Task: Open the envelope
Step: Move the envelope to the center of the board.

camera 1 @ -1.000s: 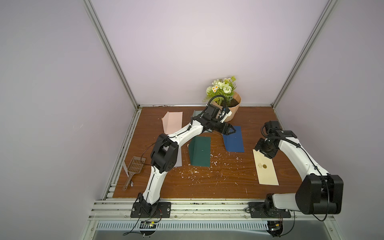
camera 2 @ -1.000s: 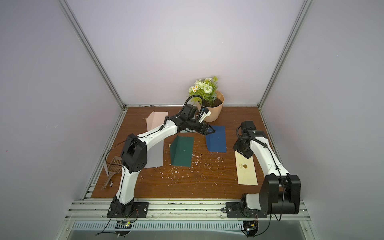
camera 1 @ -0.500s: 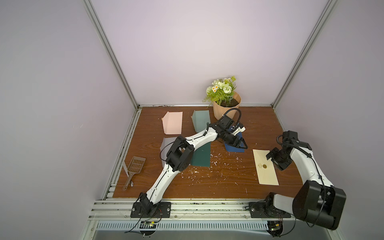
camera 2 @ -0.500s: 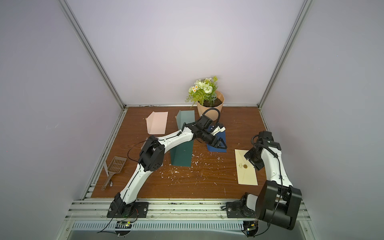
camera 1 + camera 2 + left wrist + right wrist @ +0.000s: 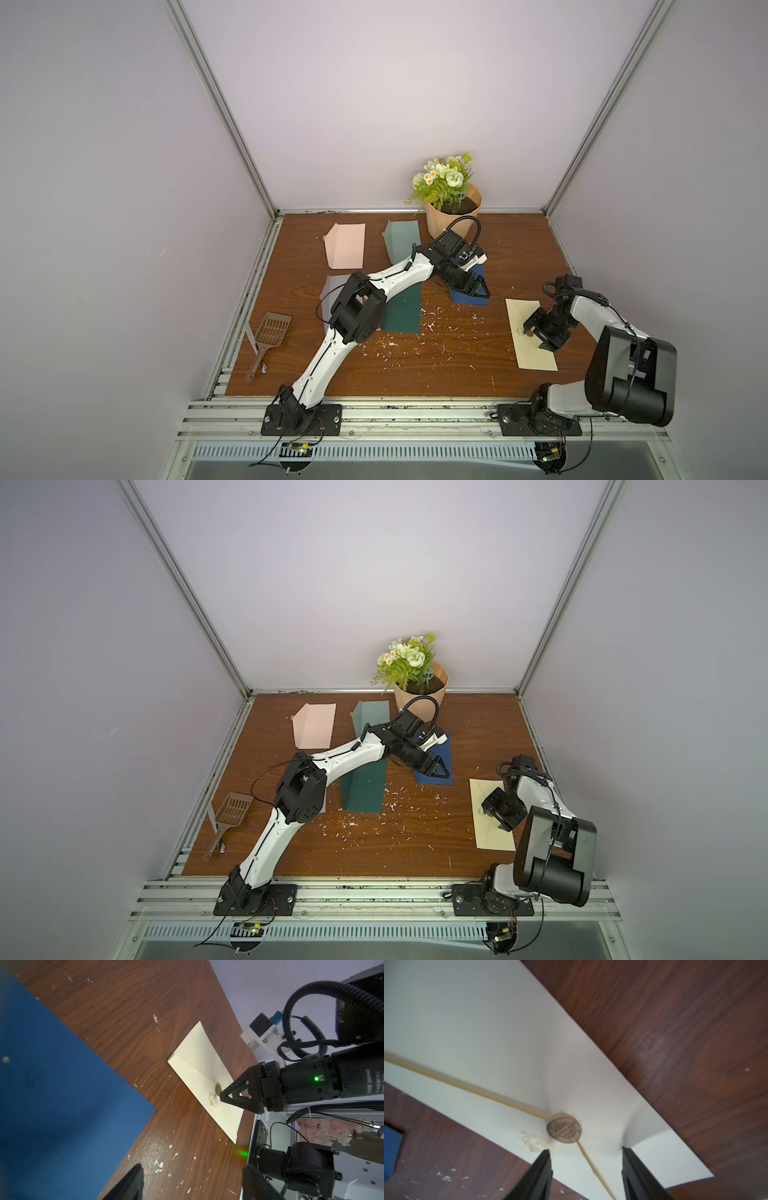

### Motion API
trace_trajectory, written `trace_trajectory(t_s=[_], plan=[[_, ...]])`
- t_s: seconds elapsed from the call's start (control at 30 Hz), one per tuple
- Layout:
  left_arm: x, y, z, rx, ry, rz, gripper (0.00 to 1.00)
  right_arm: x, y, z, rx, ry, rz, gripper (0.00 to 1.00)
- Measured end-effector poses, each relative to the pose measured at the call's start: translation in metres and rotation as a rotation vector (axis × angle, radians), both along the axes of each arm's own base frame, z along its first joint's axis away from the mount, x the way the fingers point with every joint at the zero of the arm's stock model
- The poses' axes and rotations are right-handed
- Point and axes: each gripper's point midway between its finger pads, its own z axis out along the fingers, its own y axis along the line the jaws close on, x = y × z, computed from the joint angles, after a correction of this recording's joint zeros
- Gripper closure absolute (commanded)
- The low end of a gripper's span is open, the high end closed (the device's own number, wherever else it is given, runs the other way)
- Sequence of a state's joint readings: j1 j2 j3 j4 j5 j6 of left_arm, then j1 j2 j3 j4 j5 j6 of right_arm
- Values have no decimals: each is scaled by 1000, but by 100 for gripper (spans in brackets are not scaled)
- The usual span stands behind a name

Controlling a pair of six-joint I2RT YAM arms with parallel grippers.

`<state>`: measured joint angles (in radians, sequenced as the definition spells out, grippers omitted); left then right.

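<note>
A cream envelope (image 5: 536,361) (image 5: 492,837) lies flat at the right of the wooden table (image 5: 436,370), its flap held down by a round brown seal (image 5: 564,1130) (image 5: 218,1092). My right gripper (image 5: 536,337) (image 5: 494,816) (image 5: 586,1151) stands open over it. Both fingertips press on the paper just beside the seal, and the paper dents at one of them. My left gripper (image 5: 478,291) (image 5: 438,769) (image 5: 193,1184) hangs open above a blue envelope (image 5: 459,296) (image 5: 62,1095), holding nothing.
A dark green envelope (image 5: 403,311), a teal one (image 5: 399,241), a pink one (image 5: 347,245) and a grey one (image 5: 332,286) lie on the left half. A flower pot (image 5: 453,216) stands at the back. A brown scoop (image 5: 270,332) lies far left. White scraps (image 5: 415,332) litter the middle.
My right gripper came forward from the envelope's far end down onto it by the seal. My left arm swung from the back to over the blue envelope.
</note>
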<state>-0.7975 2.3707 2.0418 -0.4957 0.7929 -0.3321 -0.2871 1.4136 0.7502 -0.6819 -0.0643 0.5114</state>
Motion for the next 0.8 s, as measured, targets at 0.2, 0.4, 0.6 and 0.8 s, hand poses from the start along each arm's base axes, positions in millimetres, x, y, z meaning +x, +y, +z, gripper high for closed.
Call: trace_trajectory(t_s=[0.2,0.4,0.6,0.8], plan=[[14,13,12,9,-47,40,25,0,19,-3,29,-13,66,42],[56,51,10,43,-71,138,25,-4,39,-4,44,-13,135,42],[86,89,16,69,-100,224,25,-8,66,-2,71,-22,214,42],[79,91,23,70,-117,215,26,-18,90,-1,111,-28,259,42]])
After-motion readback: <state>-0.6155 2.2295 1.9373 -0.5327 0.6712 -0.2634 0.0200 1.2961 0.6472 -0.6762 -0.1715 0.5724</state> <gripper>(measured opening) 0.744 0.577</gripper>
